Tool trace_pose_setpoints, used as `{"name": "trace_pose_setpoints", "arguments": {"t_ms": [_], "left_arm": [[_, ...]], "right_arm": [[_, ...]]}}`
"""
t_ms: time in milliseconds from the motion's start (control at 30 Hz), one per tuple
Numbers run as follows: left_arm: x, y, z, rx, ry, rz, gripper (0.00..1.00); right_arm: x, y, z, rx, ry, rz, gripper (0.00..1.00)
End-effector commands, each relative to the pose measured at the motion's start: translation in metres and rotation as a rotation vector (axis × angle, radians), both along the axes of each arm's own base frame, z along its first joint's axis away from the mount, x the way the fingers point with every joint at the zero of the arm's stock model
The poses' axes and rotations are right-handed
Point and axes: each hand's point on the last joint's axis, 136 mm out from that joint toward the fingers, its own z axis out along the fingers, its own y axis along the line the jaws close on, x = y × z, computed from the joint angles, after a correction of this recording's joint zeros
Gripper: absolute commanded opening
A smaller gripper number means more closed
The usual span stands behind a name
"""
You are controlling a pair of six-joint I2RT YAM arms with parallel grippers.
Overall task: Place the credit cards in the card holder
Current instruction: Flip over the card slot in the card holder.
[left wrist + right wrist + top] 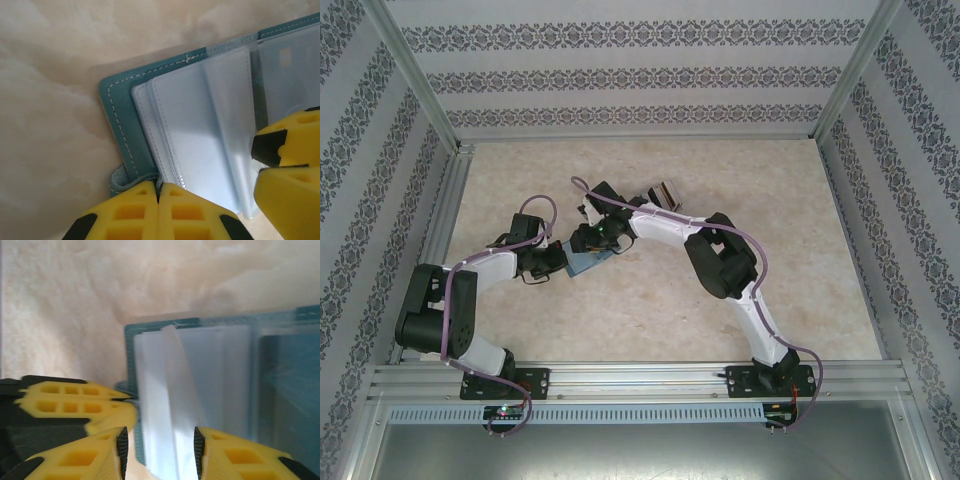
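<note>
Beige marbled tabletop (pixel 50 125), teal stitched card holder (pixel 117 115) lying open. Your left gripper (pixel 158 189) is clenched at its edge, right gripper (pixel 160 442) half-closed astride clear plastic sleeves (pixel 200 135). Slip and they'd likely flop shut.

no legible text, labels, brands, numbers or signs

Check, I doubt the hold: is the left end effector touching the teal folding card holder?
Touching. Left wrist view: shut left end effector pinches the teal folding card holder's edge.
</note>
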Motion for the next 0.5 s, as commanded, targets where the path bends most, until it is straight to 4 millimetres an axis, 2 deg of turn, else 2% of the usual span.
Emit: {"name": "trace_pose_setpoints", "arguments": {"t_ms": [0,233,367,467], "left_arm": [[-0.027,0.011,-0.036,0.042,0.137,0.027,0.0],[-0.026,0.01,-0.036,0.038,0.131,0.03,0.0],[-0.027,0.01,-0.036,0.039,0.131,0.031,0.0],[-0.027,0.01,-0.036,0.037,0.13,0.034,0.0]], "right_arm": [[-0.003,0.021,0.019,0.128,0.042,0.034,0.42],[-0.012,0.03,0.031,0.226,0.103,0.06,0.42],[-0.012,0.027,0.033,0.236,0.109,0.048,0.43],[-0.012,0.029,0.052,0.321,0.144,0.046,0.43]]}}
